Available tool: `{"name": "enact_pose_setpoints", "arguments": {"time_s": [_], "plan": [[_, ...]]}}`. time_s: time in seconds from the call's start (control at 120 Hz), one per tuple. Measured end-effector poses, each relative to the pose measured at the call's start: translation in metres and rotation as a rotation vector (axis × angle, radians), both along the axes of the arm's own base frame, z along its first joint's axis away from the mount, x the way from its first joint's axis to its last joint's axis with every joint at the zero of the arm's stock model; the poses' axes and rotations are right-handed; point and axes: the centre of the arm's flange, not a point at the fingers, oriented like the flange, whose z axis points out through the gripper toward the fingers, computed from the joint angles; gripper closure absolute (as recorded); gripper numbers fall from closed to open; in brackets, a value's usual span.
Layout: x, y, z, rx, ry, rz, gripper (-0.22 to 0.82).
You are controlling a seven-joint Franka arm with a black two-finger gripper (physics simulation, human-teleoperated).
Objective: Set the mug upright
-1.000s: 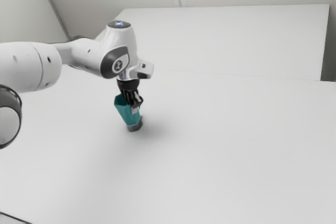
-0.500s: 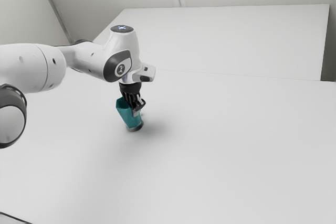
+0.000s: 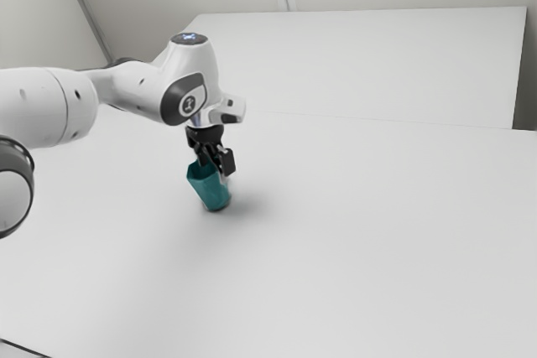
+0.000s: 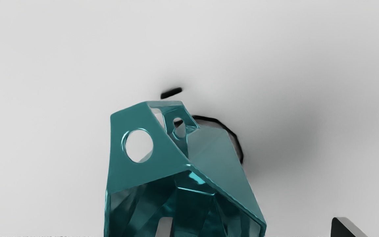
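The teal faceted mug (image 3: 211, 195) is on the white table, its opening up and its body leaning toward the exterior view's left; whether its base lies flat I cannot tell. Over its rim is my gripper (image 3: 216, 170), pointing down. In the wrist view the mug (image 4: 127, 176) shows its pierced handle and a dark-edged base partly hidden behind the body. The gripper (image 4: 252, 227) is open there, one finger (image 4: 165, 227) within the mug's mouth and the other well outside the wall, apart from it.
White tabletop (image 3: 361, 232) surrounds the mug, with a pale raised panel or wall (image 3: 361, 64) behind. A small dark shape (image 4: 171, 92) lies just past the handle. A dark-edged object (image 3: 21, 350) sits at the exterior view's lower left corner.
My hand dipped slightly, then rose back, and its fingers now stand farther apart. The mug is no longer gripped between them; its rim sits lower and its dark base shows less.
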Motion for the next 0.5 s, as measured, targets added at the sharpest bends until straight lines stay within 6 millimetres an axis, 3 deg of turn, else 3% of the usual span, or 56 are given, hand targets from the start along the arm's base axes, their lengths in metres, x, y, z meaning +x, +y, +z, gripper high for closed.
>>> {"name": "enact_pose_setpoints", "arguments": {"time_s": [0.083,0.275,0.433,0.5], "plan": [[-0.005,-0.011,0.023,-0.007,-0.026,-0.015,0.06],[-0.016,-0.015,0.068,-0.053,-0.071,0.008,0.02],[-0.018,-0.02,0.14,-0.089,-0.112,0.067,0.01],[-0.021,-0.028,0.162,-0.094,-0.105,0.086,0.01]]}}
